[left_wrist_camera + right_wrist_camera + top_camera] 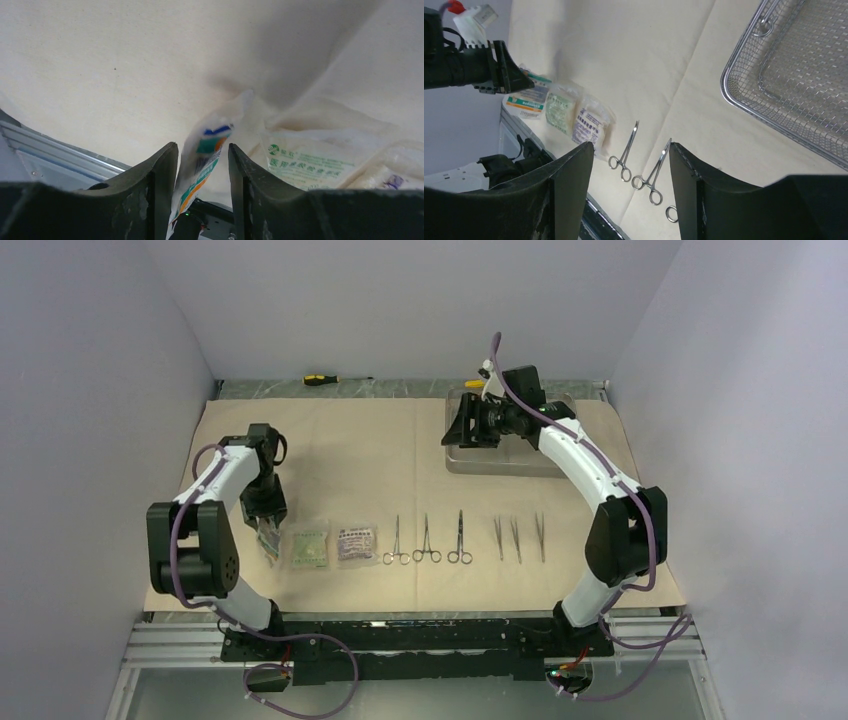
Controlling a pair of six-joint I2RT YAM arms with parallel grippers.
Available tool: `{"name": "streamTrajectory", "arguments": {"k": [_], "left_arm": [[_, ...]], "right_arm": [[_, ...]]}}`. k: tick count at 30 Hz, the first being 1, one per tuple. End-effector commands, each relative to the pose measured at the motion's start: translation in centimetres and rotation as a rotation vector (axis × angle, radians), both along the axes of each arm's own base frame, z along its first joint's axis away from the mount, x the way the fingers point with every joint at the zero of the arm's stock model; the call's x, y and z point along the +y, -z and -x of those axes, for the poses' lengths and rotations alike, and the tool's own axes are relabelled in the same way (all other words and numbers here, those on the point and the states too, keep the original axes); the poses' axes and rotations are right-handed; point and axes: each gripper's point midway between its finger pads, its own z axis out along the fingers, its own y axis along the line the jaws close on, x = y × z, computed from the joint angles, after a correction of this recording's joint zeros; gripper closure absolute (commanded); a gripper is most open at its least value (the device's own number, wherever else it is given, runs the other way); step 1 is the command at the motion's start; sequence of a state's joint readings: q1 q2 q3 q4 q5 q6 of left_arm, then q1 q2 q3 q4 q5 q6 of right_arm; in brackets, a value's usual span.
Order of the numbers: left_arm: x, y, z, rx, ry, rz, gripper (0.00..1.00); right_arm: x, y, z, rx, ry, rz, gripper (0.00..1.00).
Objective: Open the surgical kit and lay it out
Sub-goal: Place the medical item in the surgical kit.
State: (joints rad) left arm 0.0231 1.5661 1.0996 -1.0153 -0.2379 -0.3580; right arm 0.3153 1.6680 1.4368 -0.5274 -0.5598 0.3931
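The beige wrap cloth (350, 455) lies spread flat. The empty wire-mesh tray (500, 462) stands at its back right, also in the right wrist view (794, 75). Three clamps (427, 540) and three tweezers (516, 538) lie in a row near the front. Two packets (310, 548) (356, 542) lie left of them. My left gripper (265, 530) is low over the cloth's front left. A third packet (205, 155) stands loose between its parted fingers (160, 175). My right gripper (458, 425) hangs open and empty over the tray's left end.
A yellow-and-black screwdriver (325, 379) lies behind the cloth at the back wall. Another yellow handle (475, 385) shows behind the right wrist. The table's metal front rail (400, 635) runs just below the row of tools.
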Motion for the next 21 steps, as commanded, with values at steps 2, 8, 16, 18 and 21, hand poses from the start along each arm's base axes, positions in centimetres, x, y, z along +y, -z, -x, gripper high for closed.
{"name": "streamTrajectory", "arguments": {"k": [2, 8, 16, 18, 21], "left_arm": [[1.6, 0.5, -0.1, 0.034, -0.047, -0.09, 0.52], [2.6, 0.5, 0.7, 0.089, -0.107, -0.157, 0.25], [4.8, -2.3, -0.7, 0.028, -0.123, -0.275, 0.01], [5.1, -3.8, -1.5, -0.008, -0.12, -0.285, 0.01], [4.7, -6.4, -2.8, -0.077, -0.124, -0.257, 0.01]], "right_arm": [[-0.1, -2.5, -1.3, -0.061, -0.001, -0.032, 0.39], [-0.5, -2.8, -1.6, -0.069, 0.012, -0.035, 0.39], [-1.1, -3.3, -1.8, -0.074, 0.027, -0.042, 0.39], [-1.5, -3.5, -1.8, -0.072, 0.045, -0.04, 0.39], [-2.9, -4.2, -1.8, -0.079, 0.109, -0.013, 0.38]]}}
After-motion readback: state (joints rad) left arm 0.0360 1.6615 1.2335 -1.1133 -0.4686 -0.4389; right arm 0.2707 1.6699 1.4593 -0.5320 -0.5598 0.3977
